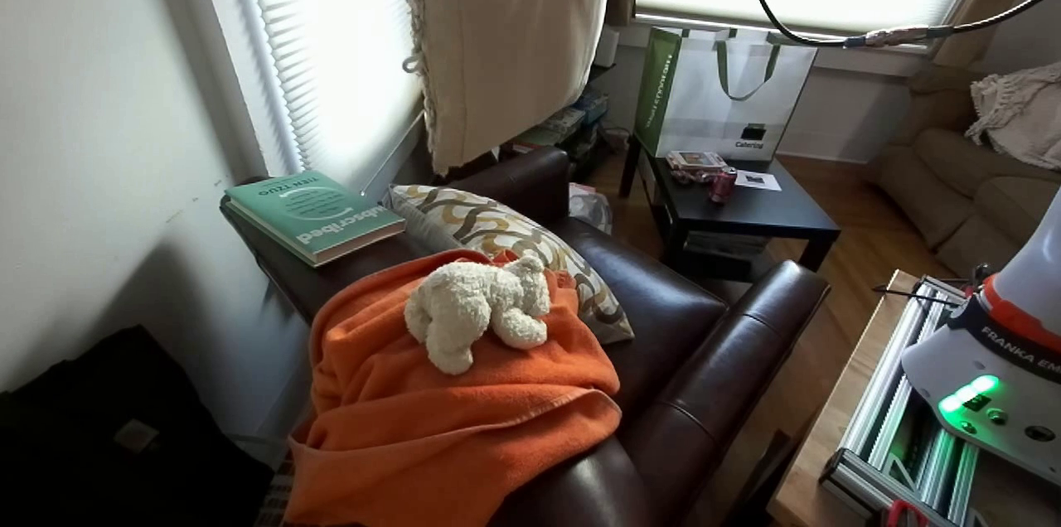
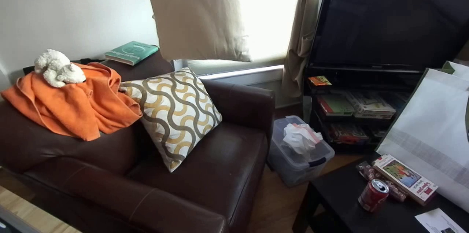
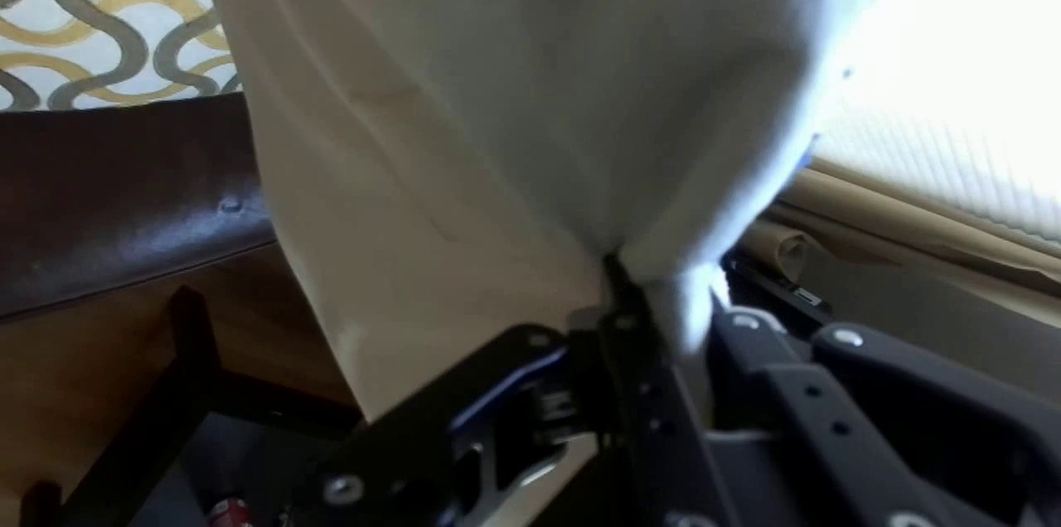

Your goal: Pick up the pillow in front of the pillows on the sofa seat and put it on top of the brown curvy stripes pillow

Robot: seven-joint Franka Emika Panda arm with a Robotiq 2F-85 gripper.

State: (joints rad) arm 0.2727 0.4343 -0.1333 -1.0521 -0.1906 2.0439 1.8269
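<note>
Exterior views, both: sofa seat [image 2: 223, 156] below, cream pillow [image 2: 198, 13] hanging midair, clear of the brown curvy stripes pillow [image 2: 177, 112], which sits tilted. Your tool [image 3: 673, 303] pinches the cream one's fabric. Center it over the stripes, lower slowly, release once it rests steady.

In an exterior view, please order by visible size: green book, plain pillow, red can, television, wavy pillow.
Television
Plain pillow
Wavy pillow
Green book and red can: too alike to rank; the can is nearer.

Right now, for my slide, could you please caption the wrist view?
Jaws pinch the cream pillow, with the brown curvy stripes pillow showing at upper left.
</note>
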